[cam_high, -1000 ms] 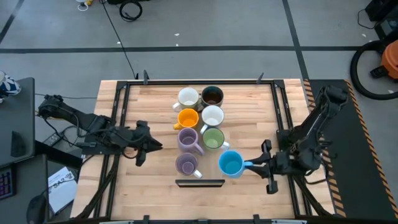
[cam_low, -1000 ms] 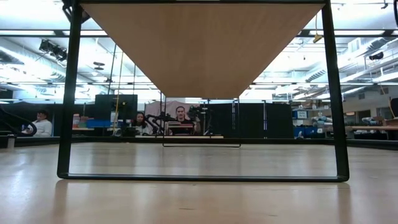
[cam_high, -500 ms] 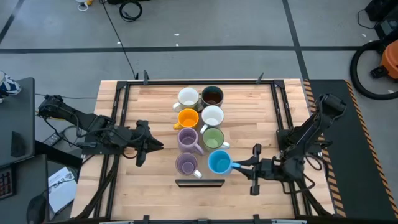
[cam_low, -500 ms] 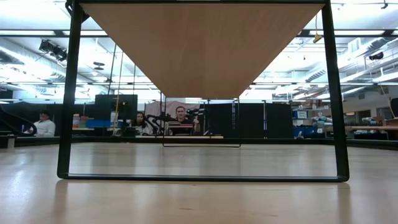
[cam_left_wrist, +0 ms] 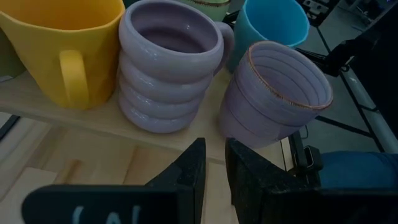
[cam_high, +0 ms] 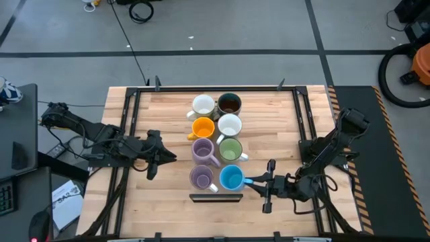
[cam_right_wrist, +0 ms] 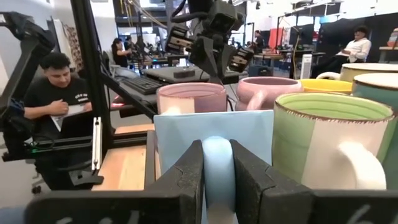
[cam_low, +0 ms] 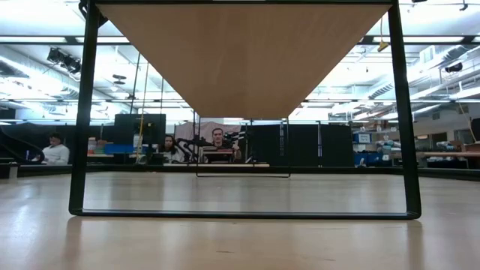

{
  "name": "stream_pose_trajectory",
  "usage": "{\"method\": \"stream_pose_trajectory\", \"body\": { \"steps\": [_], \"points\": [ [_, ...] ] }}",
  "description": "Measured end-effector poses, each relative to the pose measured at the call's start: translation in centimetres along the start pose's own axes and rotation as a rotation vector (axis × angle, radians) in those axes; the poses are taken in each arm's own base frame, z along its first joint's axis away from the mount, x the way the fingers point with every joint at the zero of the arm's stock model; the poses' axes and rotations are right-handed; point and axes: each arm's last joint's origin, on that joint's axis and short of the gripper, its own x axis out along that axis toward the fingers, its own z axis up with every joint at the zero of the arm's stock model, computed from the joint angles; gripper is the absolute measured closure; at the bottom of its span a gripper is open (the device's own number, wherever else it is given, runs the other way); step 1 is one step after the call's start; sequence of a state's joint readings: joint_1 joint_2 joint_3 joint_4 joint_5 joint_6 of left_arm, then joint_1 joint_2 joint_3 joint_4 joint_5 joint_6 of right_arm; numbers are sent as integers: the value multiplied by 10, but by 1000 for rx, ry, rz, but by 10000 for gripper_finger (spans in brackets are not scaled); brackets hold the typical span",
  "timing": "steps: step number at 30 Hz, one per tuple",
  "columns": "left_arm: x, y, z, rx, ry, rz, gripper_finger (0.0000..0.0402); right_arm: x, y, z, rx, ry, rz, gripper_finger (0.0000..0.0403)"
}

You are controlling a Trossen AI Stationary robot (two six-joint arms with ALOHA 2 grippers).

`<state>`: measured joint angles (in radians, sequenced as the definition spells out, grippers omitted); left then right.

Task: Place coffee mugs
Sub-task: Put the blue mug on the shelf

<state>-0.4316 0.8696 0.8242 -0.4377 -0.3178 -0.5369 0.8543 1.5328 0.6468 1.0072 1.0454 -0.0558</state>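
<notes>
Light blue mug (cam_high: 231, 178) sits at the near end of the mug cluster, beside the smooth lavender mug (cam_high: 201, 177), below the green mug (cam_high: 230, 149). Right gripper (cam_high: 250, 181) jaws pinch its handle. Glazed ceramic: stiff, slick, chip-prone; handle is the sane hold. Tight against neighbours, open tabletop (cam_high: 282, 128) to its right. Left gripper (cam_high: 169, 156) waits beside the ribbed lavender mug (cam_high: 203, 151), jaws nearly pressed together, empty.

— What's the tabletop (cam_high: 168, 181) made of?
— Pale planked wood, matt, in a black metal frame (cam_high: 127, 128).
— And the mugs (cam_left_wrist: 168, 74)?
— Smooth glazed ceramic (the ribbed lavender one shines softly).
</notes>
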Motion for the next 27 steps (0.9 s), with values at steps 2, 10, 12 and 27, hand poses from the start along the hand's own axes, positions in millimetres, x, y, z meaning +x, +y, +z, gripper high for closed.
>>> {"method": "stream_pose_trajectory", "body": {
  "steps": [2, 10, 12, 27],
  "points": [
    [0, 0, 0, 0, 0, 0, 334, 2, 0, -2, 4, -1, -5, 340],
    [0, 0, 0, 1, 4, -6, 334, 4, 1, -6, 20, -1, -11, 338],
    [0, 0, 0, 5, 4, -6, 334, 4, 1, -6, 34, -1, -11, 334],
    [0, 0, 0, 10, 5, -7, 334, 5, 3, -7, 26, 0, 83, 315]
  ]
}}
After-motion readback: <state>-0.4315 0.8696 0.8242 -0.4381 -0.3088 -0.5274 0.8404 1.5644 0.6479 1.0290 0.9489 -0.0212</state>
